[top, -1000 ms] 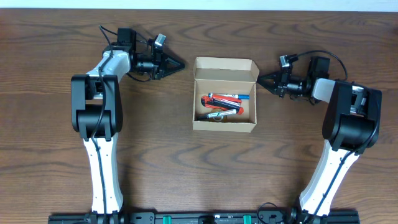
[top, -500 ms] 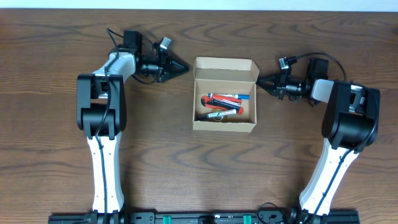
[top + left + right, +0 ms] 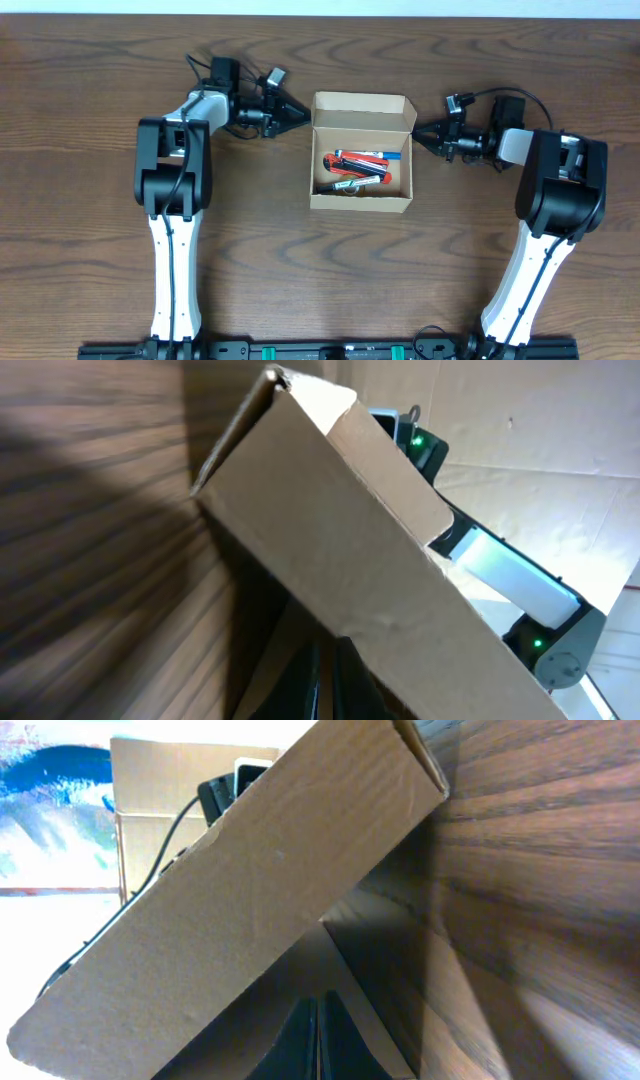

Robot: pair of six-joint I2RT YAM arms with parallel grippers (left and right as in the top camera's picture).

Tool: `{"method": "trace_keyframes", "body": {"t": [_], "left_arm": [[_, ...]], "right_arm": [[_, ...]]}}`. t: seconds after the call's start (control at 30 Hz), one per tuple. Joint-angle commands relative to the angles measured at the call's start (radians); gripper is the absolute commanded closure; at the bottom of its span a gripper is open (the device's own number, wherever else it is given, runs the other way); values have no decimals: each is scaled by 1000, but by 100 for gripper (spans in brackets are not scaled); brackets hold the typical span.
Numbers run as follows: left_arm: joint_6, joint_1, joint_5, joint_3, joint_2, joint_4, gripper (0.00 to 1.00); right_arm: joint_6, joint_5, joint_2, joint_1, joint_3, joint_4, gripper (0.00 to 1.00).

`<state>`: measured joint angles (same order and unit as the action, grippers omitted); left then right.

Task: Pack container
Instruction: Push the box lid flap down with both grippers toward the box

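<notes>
From overhead I see the box (image 3: 360, 203) in the middle of the table (image 3: 300, 265), open, its flap (image 3: 362, 104) standing up along the far edge. Inside lies a loose heap of pens and cutters (image 3: 355, 168), red, orange, blue and black. Any print on them is too small for me to read, and the cardboard is plain.

The left gripper (image 3: 297, 108) lies low on the table, pointing at the box's far left corner, its fingers pressed together to a point with nothing between them. The right gripper (image 3: 421, 128) points at the right wall from the other side, likewise closed and empty. Each tip is just beside the cardboard; I cannot tell whether either touches it. The box stands directly between the two tips.

The left wrist camera shows what overhead cannot: the outer wall of the box (image 3: 380, 560) filling the frame at a slant. Beyond its top edge is the right arm (image 3: 510, 575) with small green lights. The right wrist camera gives the mirror of that, a cardboard wall (image 3: 260, 900) close up with wood grain beside it. A blurred blue-and-white backdrop sits behind.
</notes>
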<state>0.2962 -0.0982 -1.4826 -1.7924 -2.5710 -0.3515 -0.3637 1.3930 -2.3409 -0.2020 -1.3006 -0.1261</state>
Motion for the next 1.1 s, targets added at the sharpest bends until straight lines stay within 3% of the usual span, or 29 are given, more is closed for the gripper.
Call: {"method": "trace_keyframes", "body": {"t": [0.0,0.27,0.53,0.67,0.93,1.07], "left_arm": [[50,-16,-15,-10,-23,29,94],[57,-18,-74,-11,-23,72,94],[56,-13,-78,-12,7,87,94],[56,-11,-74,-12,46,122,94],[32,-11,-13,-12,132,124,94],[-89,-12,60,-12,182,-16,94]], "right_arm": [[-11,3,-24,27,2,16,99],[-118,76,-24,55,2,189,99],[-343,116,-23,62,2,488,98],[-509,132,-23,74,2,692,98],[-1028,165,-23,105,0,1363,98],[-1244,165,-23,106,0,1582,98]]}}
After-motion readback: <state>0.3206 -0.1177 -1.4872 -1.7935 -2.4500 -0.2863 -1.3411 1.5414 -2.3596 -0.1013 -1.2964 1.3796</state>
